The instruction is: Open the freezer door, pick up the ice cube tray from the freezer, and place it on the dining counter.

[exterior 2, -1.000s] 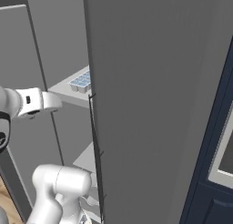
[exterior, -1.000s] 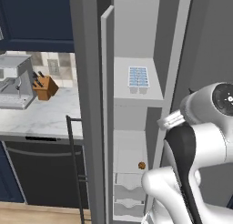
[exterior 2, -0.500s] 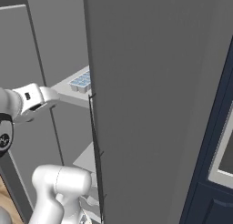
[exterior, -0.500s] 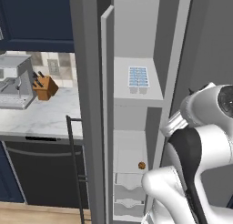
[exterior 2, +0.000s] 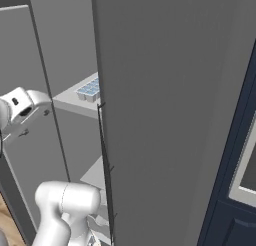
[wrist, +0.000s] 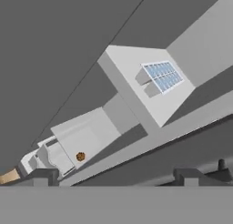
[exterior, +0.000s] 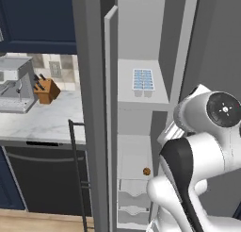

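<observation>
On the upper freezer shelf [exterior: 141, 93], the ice cube tray [exterior: 143, 79] sits flat, well apart from my gripper [wrist: 116, 175]. Freezer door [exterior: 92, 108] stands open. The fingers are spread; only the tips show. Risks as I see them: clipping the wider grey door [exterior 2: 170, 115] or shelf edge on the reach in, or knocking the small brown item [exterior: 147, 171] below.
</observation>
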Robot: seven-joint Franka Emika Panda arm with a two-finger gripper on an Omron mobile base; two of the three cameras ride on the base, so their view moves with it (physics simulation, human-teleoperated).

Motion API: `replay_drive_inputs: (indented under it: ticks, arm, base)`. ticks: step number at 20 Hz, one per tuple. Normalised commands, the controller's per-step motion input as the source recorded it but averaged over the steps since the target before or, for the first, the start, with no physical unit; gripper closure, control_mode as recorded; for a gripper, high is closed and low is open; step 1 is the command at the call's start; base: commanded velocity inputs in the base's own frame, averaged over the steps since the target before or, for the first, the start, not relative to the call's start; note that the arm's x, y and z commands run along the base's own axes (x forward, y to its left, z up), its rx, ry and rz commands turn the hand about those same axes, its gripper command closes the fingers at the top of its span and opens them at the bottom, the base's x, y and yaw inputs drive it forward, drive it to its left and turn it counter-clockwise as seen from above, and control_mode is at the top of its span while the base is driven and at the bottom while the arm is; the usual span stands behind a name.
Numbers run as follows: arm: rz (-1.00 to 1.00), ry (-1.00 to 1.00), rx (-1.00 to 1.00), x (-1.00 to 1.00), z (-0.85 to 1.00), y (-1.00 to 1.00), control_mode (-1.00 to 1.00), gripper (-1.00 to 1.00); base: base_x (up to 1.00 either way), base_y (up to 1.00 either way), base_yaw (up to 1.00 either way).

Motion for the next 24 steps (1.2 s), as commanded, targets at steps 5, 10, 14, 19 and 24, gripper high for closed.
replay_drive_inputs:
  ticks: [5, 10, 14, 19, 24]
  arm:
    - [0.00, 0.00, -0.19, 0.07, 0.01, 0.13, -1.00, -1.00]
    - [0.00, 0.00, -0.11, 0.17, 0.10, 0.00, -1.00, -1.00]
    - [0.00, 0.01, -0.10, 0.26, 0.05, -0.01, -1.00, -1.00]
    - [0.02, 0.01, -0.08, 0.32, 0.06, -0.07, -1.00, -1.00]
    - [0.00, 0.03, -0.03, 0.50, 0.02, -0.10, -1.00, -1.00]
  base:
    - [0.00, 0.00, 0.00]
    - [0.00, 0.00, 0.00]
    - [0.00, 0.00, 0.00]
    - [0.00, 0.00, 0.00]
    - [0.00, 0.00, 0.00]
